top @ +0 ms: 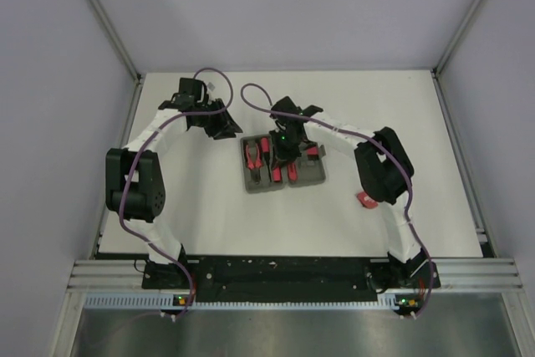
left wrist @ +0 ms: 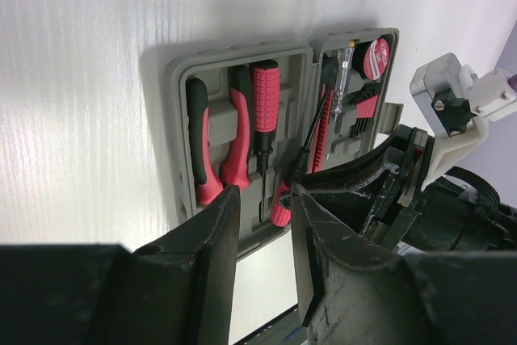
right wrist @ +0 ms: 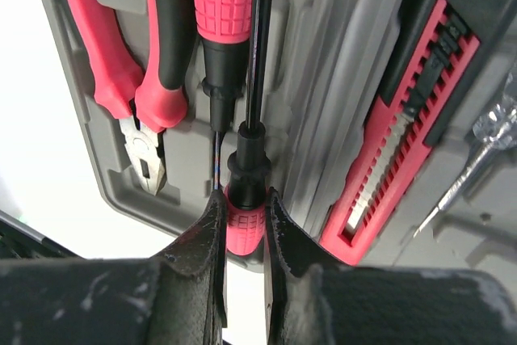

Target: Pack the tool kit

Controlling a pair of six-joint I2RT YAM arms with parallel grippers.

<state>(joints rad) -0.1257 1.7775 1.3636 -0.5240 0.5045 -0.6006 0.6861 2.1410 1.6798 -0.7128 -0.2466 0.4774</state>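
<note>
Seen from the top external camera, the grey case (top: 313, 175) lies open and flat near the middle of the white table (top: 209, 223). The right tool (top: 282, 146) is down over the case's middle. The left tool (top: 221, 125) hangs just beyond the case's far left corner, apart from it. A small red block (top: 365, 199) sits on the table by the right arm's elbow, partly hidden, well outside the case.

In the left wrist view, the left tool (left wrist: 262, 236) stands partly open, a clear gap between its fingers (left wrist: 214, 256) and nothing in it. Past the fingers, the case's left half holds the pliers (left wrist: 236, 143) and a red-handled screwdriver (left wrist: 265, 98) in their slots. A second screwdriver (left wrist: 280, 204) lies aslant near the hinge, its dark shaft rising over the case's right half.

In the right wrist view, the right tool (right wrist: 243, 228) is nearly closed at the second screwdriver's red handle, at the near rim of the case. Its black shaft runs up alongside the red-handled screwdriver. The pliers rest in the slot to the left, jaws toward the camera. The red knife (right wrist: 396, 143) lies in the other half, to the right.
</note>
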